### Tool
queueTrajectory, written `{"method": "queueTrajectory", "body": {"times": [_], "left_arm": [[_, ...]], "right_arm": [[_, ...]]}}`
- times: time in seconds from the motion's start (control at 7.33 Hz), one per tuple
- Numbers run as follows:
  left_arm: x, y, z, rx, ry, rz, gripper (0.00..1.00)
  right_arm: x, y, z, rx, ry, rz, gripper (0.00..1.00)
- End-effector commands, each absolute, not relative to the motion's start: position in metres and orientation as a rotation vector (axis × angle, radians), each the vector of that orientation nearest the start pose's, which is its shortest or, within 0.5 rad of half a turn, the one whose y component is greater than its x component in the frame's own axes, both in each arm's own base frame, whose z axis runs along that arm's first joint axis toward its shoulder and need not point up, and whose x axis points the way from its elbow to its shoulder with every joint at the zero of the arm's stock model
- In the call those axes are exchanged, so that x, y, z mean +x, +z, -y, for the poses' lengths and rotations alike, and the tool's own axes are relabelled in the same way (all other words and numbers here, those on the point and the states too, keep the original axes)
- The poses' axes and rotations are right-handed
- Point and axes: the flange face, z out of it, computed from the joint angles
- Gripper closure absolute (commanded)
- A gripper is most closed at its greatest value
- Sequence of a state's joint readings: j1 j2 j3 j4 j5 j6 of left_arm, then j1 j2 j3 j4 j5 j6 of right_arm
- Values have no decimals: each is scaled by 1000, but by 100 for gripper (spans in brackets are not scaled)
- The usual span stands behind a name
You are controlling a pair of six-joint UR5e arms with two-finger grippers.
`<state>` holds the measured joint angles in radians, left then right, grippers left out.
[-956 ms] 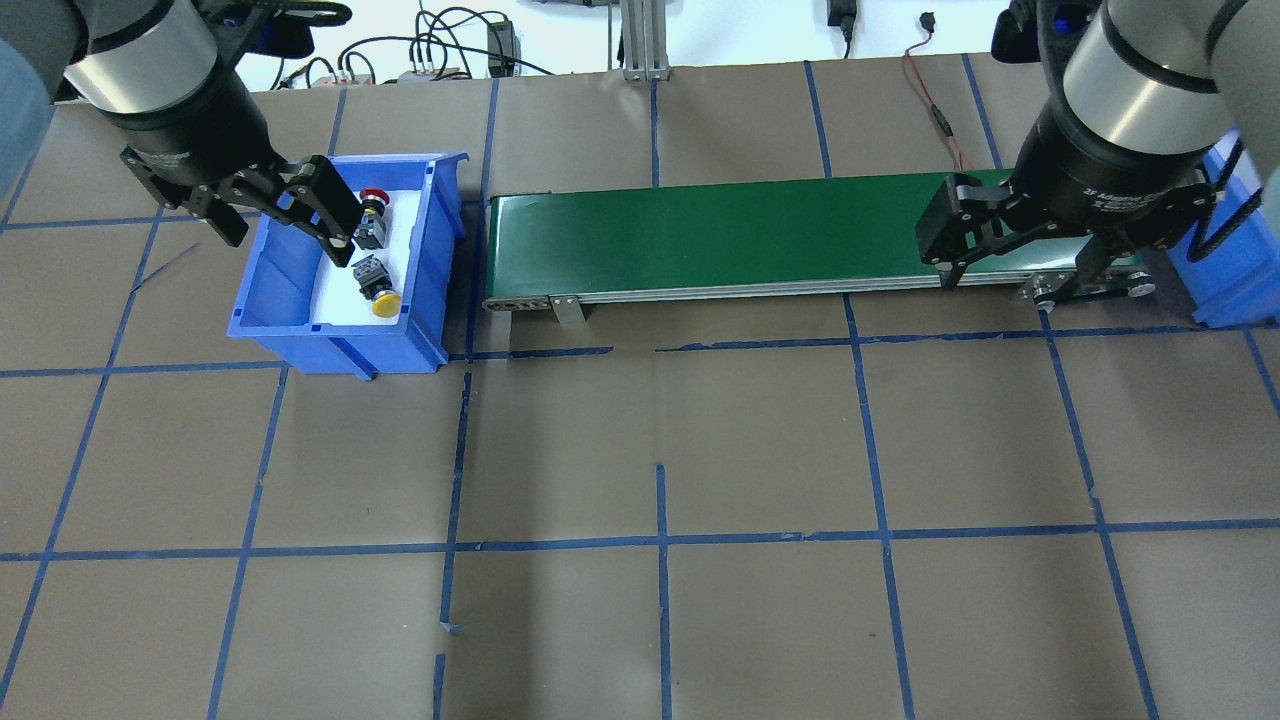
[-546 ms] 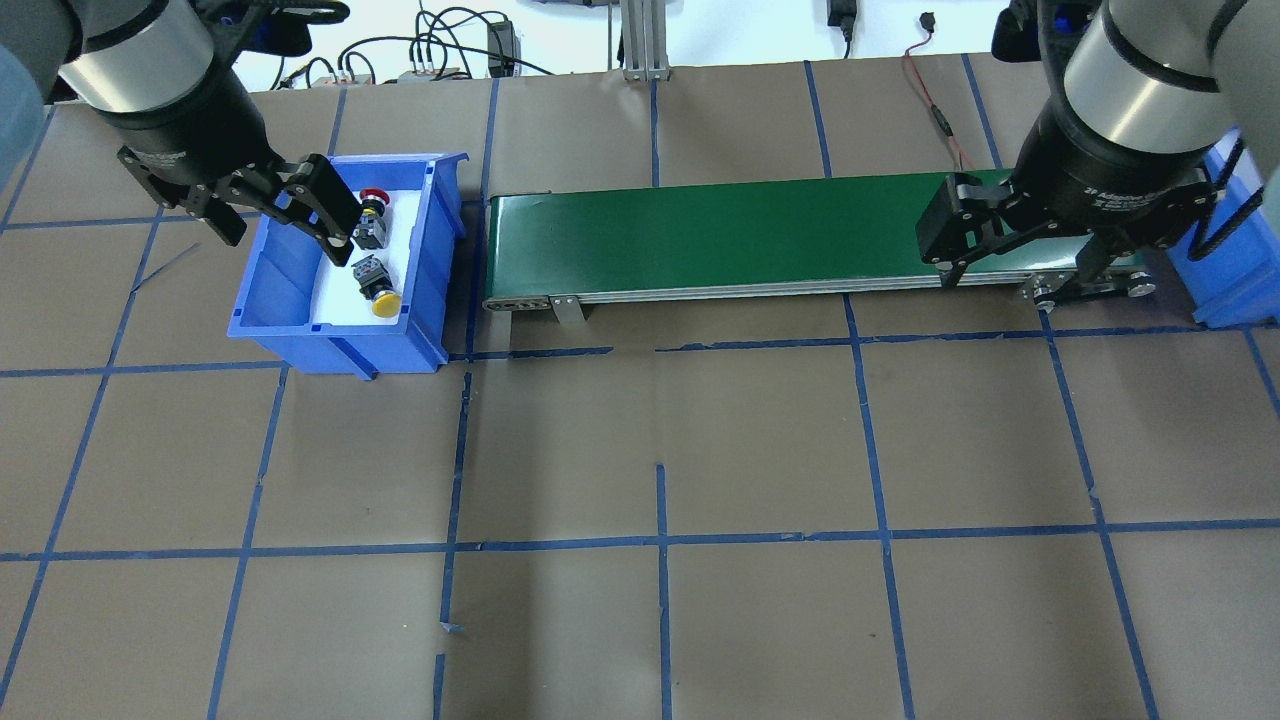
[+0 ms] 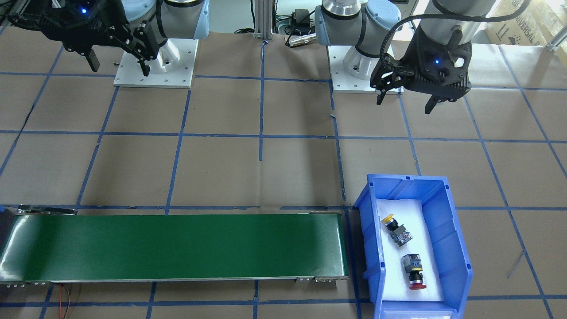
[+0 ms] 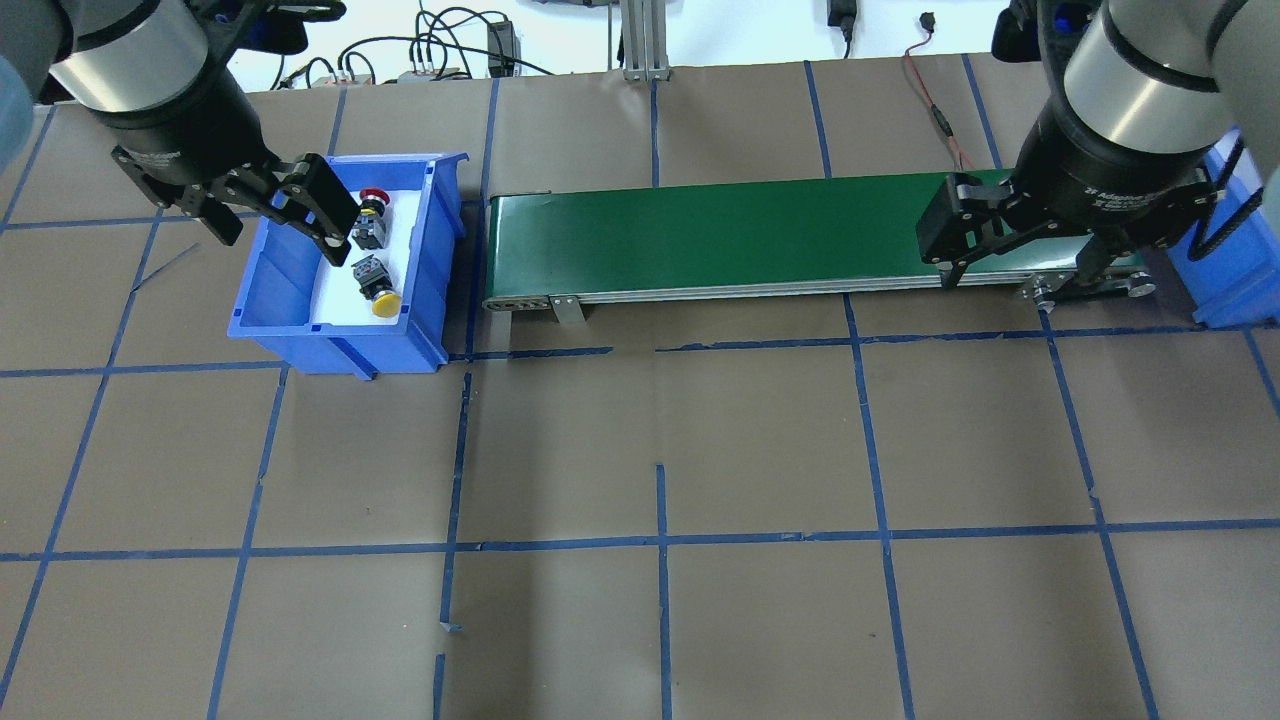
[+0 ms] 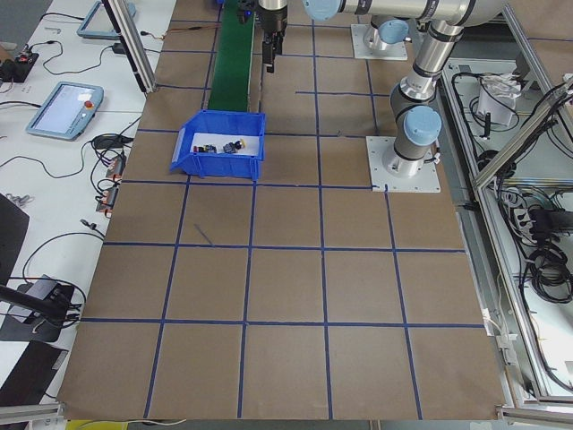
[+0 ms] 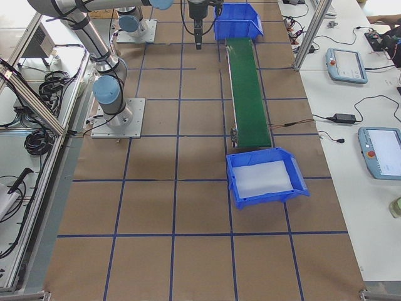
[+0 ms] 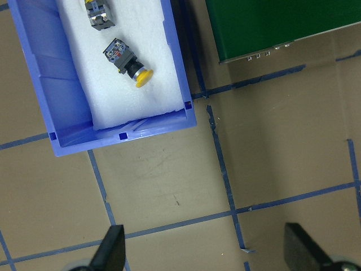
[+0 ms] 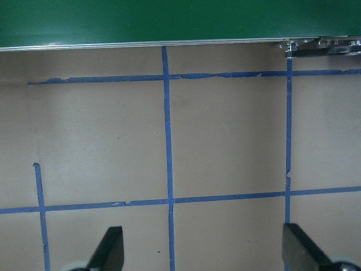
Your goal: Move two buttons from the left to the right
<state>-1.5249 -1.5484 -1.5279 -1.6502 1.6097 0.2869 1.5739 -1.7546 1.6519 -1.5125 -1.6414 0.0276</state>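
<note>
Two buttons lie on the white liner of the blue bin [image 4: 290,312] at the table's left end. The yellow-capped button [image 4: 378,288] is nearer the front, the red-capped button [image 4: 370,214] behind it. The front-facing view shows the same yellow button [image 3: 395,230] and red button [image 3: 414,270]. My left gripper [image 4: 284,246] hovers high over bare table in front of the bin, open and empty. In the left wrist view its fingers frame bare table below the bin [image 7: 67,96], with the yellow button [image 7: 128,60] above. My right gripper [image 4: 1015,270] hangs open and empty over bare table in front of the belt.
A green conveyor belt [image 4: 720,235] runs from beside the left bin toward a second blue bin [image 4: 1235,270] at the right edge. In the exterior right view that near bin [image 6: 266,182] holds only a white liner. Brown paper with blue tape lines covers the table.
My left arm has stayed nearly still in front of the bin. The buttons and the right arm have not moved.
</note>
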Motion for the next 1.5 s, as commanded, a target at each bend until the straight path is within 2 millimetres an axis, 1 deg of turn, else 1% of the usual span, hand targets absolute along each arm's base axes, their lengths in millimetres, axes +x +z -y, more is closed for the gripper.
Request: {"method": "queueTrajectory", "body": {"times": [0.0, 0.14, 0.27, 0.68, 0.82, 0.96, 1.09, 1.23, 1.37], "left_arm": [[-105, 510, 486, 367, 46, -3083, 0], [-100, 515, 486, 352, 32, -3084, 0], [-99, 515, 487, 347, 29, -3086, 0], [-93, 506, 492, 329, 58, -3091, 0], [-92, 499, 500, 332, 55, -3100, 0], [-85, 482, 528, 329, 1, -3098, 0], [-63, 473, 557, 270, -18, -3104, 0], [-30, 456, 581, 193, 11, -3131, 0], [-13, 437, 602, 153, 18, -3160, 0]], "right_arm": [[128, 525, 416, 42, -71, -3210, 0], [128, 526, 416, 42, -76, -3210, 0], [128, 526, 416, 42, -76, -3210, 0], [128, 526, 416, 42, -76, -3210, 0], [128, 526, 416, 42, -76, -3210, 0], [128, 526, 416, 42, -73, -3210, 0], [128, 526, 416, 42, -73, -3209, 0], [128, 526, 416, 42, -73, -3207, 0], [128, 525, 416, 42, -71, -3209, 0]]}}
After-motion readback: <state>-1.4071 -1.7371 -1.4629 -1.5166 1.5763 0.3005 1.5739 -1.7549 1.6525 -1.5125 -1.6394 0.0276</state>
